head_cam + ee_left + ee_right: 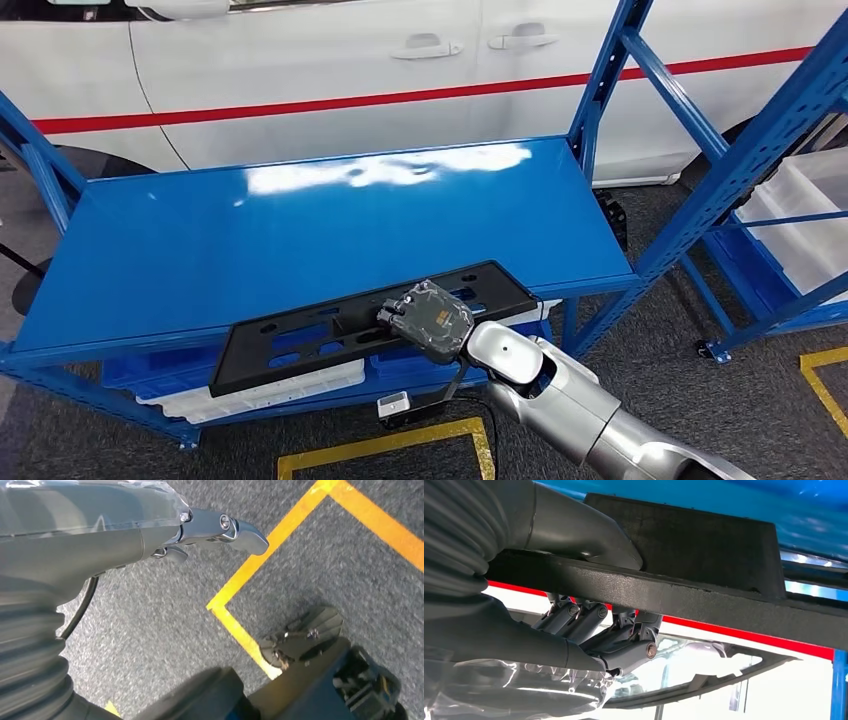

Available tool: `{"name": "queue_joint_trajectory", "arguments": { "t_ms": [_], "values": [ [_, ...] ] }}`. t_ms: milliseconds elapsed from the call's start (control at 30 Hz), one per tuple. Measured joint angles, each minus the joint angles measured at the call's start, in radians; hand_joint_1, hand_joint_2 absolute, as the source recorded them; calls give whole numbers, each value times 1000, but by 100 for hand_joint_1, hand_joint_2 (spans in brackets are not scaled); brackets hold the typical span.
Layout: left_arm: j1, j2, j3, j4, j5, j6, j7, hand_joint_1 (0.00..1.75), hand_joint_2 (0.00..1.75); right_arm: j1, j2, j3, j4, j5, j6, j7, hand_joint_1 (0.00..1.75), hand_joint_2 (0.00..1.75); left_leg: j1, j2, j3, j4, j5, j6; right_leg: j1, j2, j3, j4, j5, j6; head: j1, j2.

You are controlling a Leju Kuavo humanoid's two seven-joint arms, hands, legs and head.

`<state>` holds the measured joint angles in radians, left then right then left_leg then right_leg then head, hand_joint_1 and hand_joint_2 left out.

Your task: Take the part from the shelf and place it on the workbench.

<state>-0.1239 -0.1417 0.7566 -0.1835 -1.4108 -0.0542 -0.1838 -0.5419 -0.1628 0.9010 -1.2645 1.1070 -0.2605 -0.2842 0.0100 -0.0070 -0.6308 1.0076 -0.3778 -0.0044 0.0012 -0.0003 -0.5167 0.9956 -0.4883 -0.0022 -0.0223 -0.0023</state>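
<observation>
At the near edge of the blue surface (330, 225), right hand (428, 316) grips the black part (300, 340), fingers above, thumb beneath. Overhanging far end could tip and slip. Left hand (220, 530) hangs, holding nothing.

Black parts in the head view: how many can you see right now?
1. The long black part lies along the front edge of the blue workbench, gripped at its right section by the right robot hand. Lower shelves could hide others.

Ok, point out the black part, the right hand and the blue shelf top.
black part (300, 345), head view, slotted middle.
right hand (428, 318), head view, back of the hand.
blue shelf top (300, 230), head view, bare surface.
</observation>
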Motion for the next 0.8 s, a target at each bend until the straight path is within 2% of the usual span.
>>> {"name": "queue_joint_trajectory", "arguments": {
  "t_ms": [33, 67, 100, 167, 200, 233, 267, 300, 367, 433, 500, 533, 567, 600, 633, 700, 733, 767, 800],
  "values": [
    [0, 0, 0, 0, -1, -1, 0, 0, 175, 1, 0, 0, 1, 1, 0, 0, 175, 175, 1, 0, -3, 1, -1, -5, -2, -2, -3, -5, 8, -5, 0, 0],
    [0, 1, 0, 0, -2, -2, 0, 0, 175, 2, 1, 0, 3, 1, 0, 1, 175, 175, 1, 0, -12, 17, -21, -9, -5, -5, -10, -10, 18, -13, 0, 0],
    [0, 2, 0, 0, -4, -3, 0, 0, 175, 4, 2, 1, 5, 2, -1, 2, 175, 175, 1, 1, -26, 53, -56, -12, -8, -8, -18, -14, 28, -19, 0, 0],
    [-2, 2, 0, 0, -6, -5, 0, 0, 175, 12, 3, 1, 9, 5, -5, 7, 175, 175, 2, 2, -66, 182, -150, -18, -6, -12, -39, -13, 44, -26, 0, 0],
    [-3, 2, 0, 0, -7, -6, 0, 0, 175, 16, 3, 1, 11, 6, -9, 8, 175, 175, 3, 2, -78, 242, -178, -21, -6, -13, -50, -10, 51, -26, 0, 0],
    [-4, 2, 0, 0, -7, -7, 0, 0, 175, 19, 3, 1, 12, 7, -12, 9, 175, 175, 3, 2, -78, 278, -188, -23, -5, -14, -62, -6, 57, -25, 0, 0],
    [-4, 2, 0, 0, -7, -7, 1, 0, 175, 21, 3, 2, 14, 7, -16, 10, 175, 175, 3, 2, -58, 272, -177, -24, -5, -14, -73, -2, 62, -24, 0, 0],
    [-3, 3, 0, 0, -8, -7, 2, 0, 175, 23, 3, 2, 15, 8, -19, 11, 175, 175, 3, 2, -24, 234, -155, -23, -5, -14, -83, 4, 65, -22, 0, 0],
    [-3, 3, 0, 0, -8, -8, 4, 0, 175, 24, 3, 2, 16, 11, -22, 12, 175, 175, 2, 3, 71, 92, -125, -18, -6, -13, -99, 15, 72, -15, 0, 0],
    [-4, 4, 0, 0, -9, -10, 4, 0, 175, 26, 3, 2, 17, 14, -23, 14, 175, 175, -4, 2, 119, 8, -120, -7, -5, -12, -109, 22, 80, -4, 0, 0],
    [-3, 4, 0, 0, -9, -13, 4, 0, 175, 29, 2, 4, 18, 17, -22, 14, 175, 175, -7, 0, 115, 3, -113, 5, -4, -12, -113, 23, 91, 8, 0, 0],
    [-2, 4, 0, 0, -9, -15, 4, 0, 175, 32, 2, 4, 19, 18, -21, 14, 175, 175, -4, 1, 110, 1, -107, 12, -5, -11, -117, 25, 90, 14, 0, 0],
    [-3, 4, 0, 0, -9, -16, 4, 0, 175, 34, 1, 4, 21, 18, -20, 14, 175, 175, -2, 2, 104, -1, -100, 20, -5, -9, -124, 37, 76, 19, 0, 0],
    [-3, 4, 0, 0, -9, -18, 4, 0, 175, 35, 1, 4, 23, 18, -19, 14, 175, 175, 0, 4, 96, -3, -91, 29, -6, -7, -137, 66, 47, 24, 0, 0],
    [-4, 4, 0, 0, -9, -19, 4, 0, 175, 37, 1, 4, 25, 18, -19, 14, 175, 175, 0, 5, 87, -4, -82, 34, -8, -5, -155, 113, 5, 28, 0, 0],
    [-3, 5, 0, 0, -9, -20, 4, 0, 175, 42, 1, 4, 29, 18, -18, 14, 175, 175, -1, 6, 65, -2, -68, 39, -10, -4, -197, 239, -74, 33, 0, 0],
    [-3, 5, 0, 0, -9, -20, 4, 0, 175, 46, 1, 4, 31, 18, -17, 14, 175, 175, -1, 6, 53, 0, -61, 38, -11, -4, -206, 286, -90, 34, 0, 0],
    [-3, 5, 0, 0, -9, -20, 4, 0, 175, 49, 1, 4, 34, 18, -16, 14, 175, 175, -2, 5, 41, 2, -54, 38, -11, -4, -199, 300, -86, 34, 0, 0],
    [-2, 5, 0, 0, -9, -20, 4, 0, 175, 51, 1, 4, 36, 18, -15, 14, 175, 175, -2, 5, 31, 5, -49, 36, -12, -4, -173, 276, -65, 32, 0, 0]
  ]
}}
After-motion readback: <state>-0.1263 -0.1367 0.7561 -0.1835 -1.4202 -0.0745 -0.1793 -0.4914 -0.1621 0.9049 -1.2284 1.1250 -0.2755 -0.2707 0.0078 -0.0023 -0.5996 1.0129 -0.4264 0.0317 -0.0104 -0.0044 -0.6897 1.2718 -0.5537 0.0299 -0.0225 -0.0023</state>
